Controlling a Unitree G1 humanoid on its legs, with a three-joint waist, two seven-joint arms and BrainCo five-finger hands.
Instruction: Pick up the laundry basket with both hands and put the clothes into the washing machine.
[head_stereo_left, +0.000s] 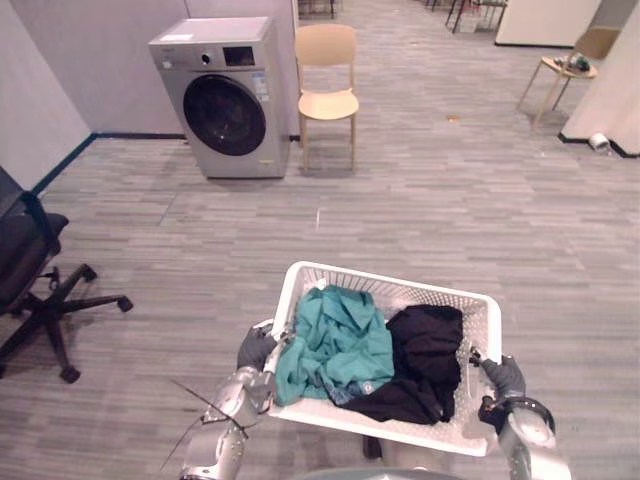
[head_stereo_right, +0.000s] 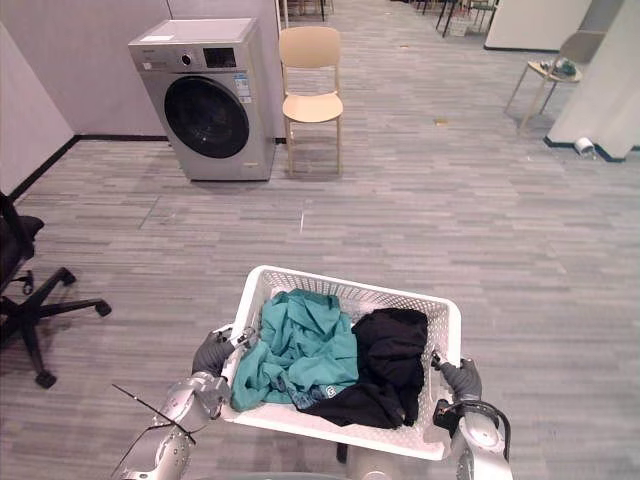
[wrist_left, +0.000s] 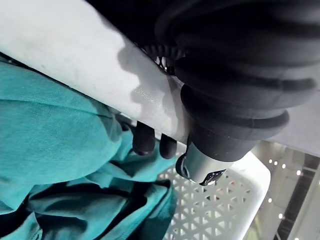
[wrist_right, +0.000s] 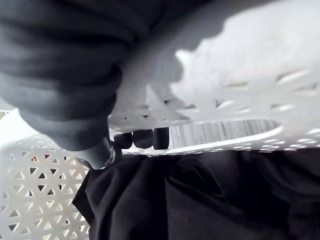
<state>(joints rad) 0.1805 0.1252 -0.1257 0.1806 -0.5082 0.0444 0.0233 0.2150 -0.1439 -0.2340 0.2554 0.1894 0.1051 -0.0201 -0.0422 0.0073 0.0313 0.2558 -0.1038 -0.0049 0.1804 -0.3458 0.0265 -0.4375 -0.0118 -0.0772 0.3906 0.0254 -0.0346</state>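
Observation:
A white plastic laundry basket (head_stereo_left: 350, 278) is held up in front of me, off the floor. Inside lie a teal garment (head_stereo_left: 338, 340) on the left and a black garment (head_stereo_left: 425, 360) on the right. My left hand (head_stereo_left: 256, 350) grips the basket's left rim, its dark fingertips (wrist_left: 144, 142) curled over the edge above the teal cloth. My right hand (head_stereo_left: 505, 378) grips the right rim, with fingertips (wrist_right: 144, 138) hooked through the handle opening above the black cloth. The grey washing machine (head_stereo_left: 222, 95) stands at the far wall, its round door (head_stereo_left: 223, 115) closed.
A wooden chair (head_stereo_left: 327, 85) stands right beside the washer. A black office chair (head_stereo_left: 35, 280) sits at the left. Another chair is at the far right by a white wall. Grey plank floor stretches between me and the washer.

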